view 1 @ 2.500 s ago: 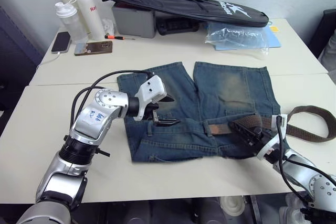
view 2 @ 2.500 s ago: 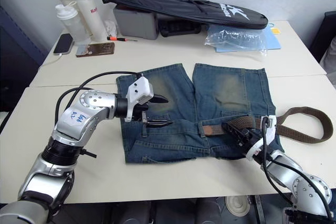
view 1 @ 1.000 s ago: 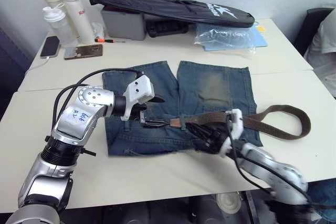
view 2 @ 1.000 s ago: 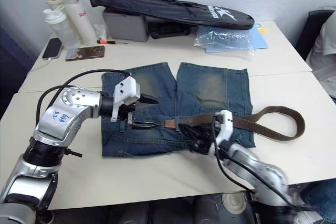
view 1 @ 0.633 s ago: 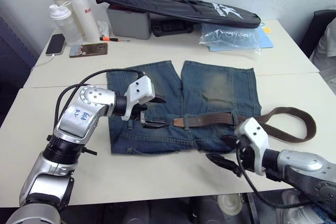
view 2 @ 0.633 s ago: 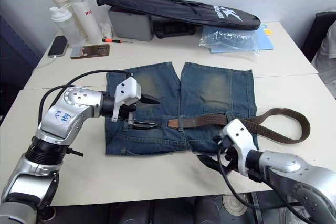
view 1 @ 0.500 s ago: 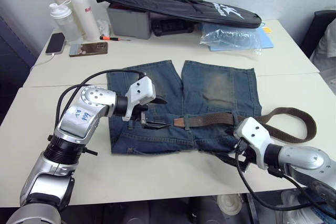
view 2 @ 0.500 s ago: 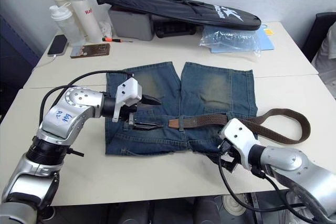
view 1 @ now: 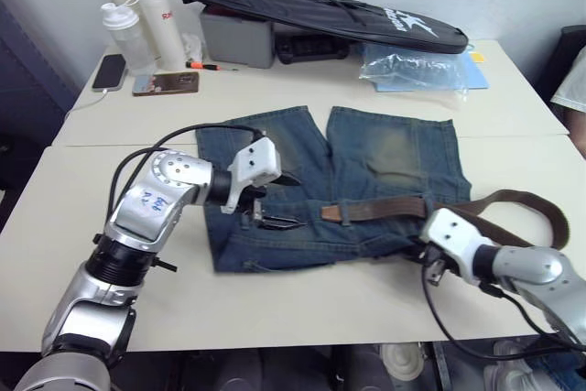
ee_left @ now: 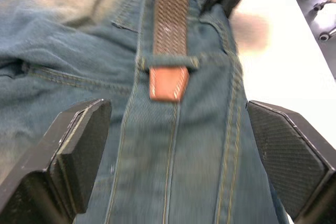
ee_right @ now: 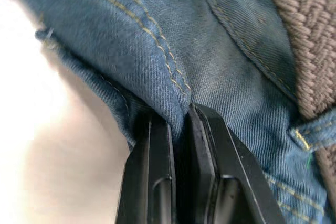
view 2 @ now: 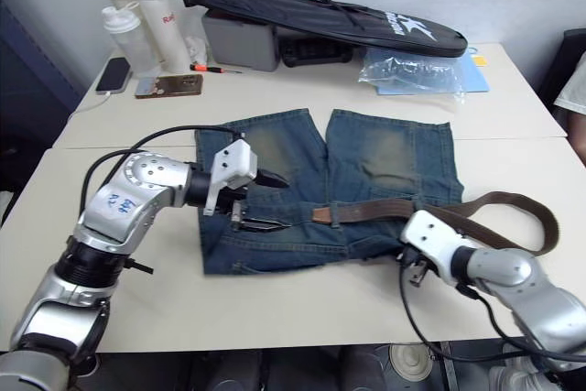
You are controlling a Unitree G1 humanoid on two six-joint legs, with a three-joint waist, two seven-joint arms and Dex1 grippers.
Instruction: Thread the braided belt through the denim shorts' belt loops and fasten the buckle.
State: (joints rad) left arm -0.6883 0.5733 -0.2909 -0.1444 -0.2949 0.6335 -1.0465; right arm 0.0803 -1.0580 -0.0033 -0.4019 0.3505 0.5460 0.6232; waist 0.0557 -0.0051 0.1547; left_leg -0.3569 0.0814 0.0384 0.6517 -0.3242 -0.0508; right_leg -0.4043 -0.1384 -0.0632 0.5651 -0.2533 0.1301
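The denim shorts (view 1: 385, 157) lie flat on the table, waistband toward me. The braided belt (view 1: 385, 209) runs along the waistband and curls off to the right (view 1: 536, 208). Its tan leather end (ee_left: 169, 82) pokes out of one of the belt loops (ee_left: 168, 62). My left gripper (view 1: 295, 202) hovers open just left of that end, one finger (ee_left: 79, 145) on each side of the waistband. My right gripper (ee_right: 178, 116) is shut on a fold of the shorts' waistband edge (ee_right: 157, 77), beside the belt (ee_right: 310, 35). The buckle is hidden.
At the table's back stand bottles (view 1: 146, 16), a phone (view 1: 108, 70), a grey box (view 1: 236, 38), a long black bag (view 1: 320, 11) and a plastic bag (view 1: 412, 66). A person's sleeve (view 1: 572, 89) shows at the right edge. Black cables trail from both arms.
The camera has shifted. My right gripper has moved from over the table's front up to the shorts' waistband edge and shut on the denim. The left gripper has stayed open by the tan end.
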